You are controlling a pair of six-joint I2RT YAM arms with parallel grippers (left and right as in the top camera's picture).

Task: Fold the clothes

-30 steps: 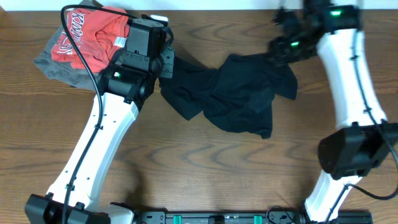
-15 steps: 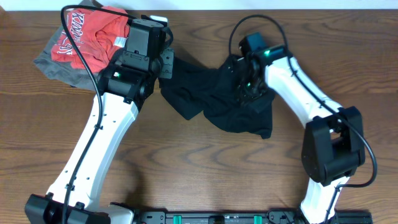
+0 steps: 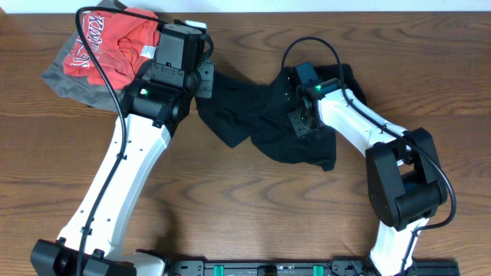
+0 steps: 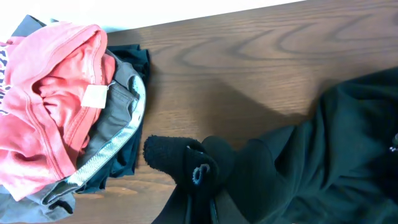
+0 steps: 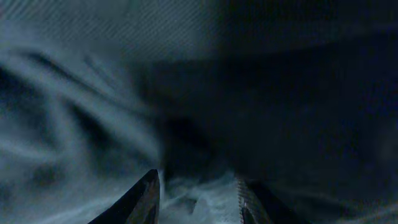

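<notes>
A crumpled black garment (image 3: 261, 115) lies at the table's middle back. My left gripper (image 3: 205, 80) is shut on its left edge; in the left wrist view the jaws (image 4: 199, 202) pinch a bunched fold of the black garment (image 4: 323, 155). My right gripper (image 3: 296, 123) points down into the garment's middle. In the right wrist view its fingers (image 5: 198, 180) stand apart with the black cloth (image 5: 93, 93) filling the view and lying between them. A red shirt (image 3: 115, 38) lies on a grey garment (image 3: 73, 80) at the back left.
The red shirt (image 4: 43, 99) and grey garment (image 4: 118, 112) pile sits just left of my left gripper. The table's back edge (image 3: 253, 6) runs close behind both arms. Bare wood (image 3: 253, 207) lies in front of the black garment.
My right arm has swung in from the back right corner and come down onto the middle of the black garment. My left arm has not moved.
</notes>
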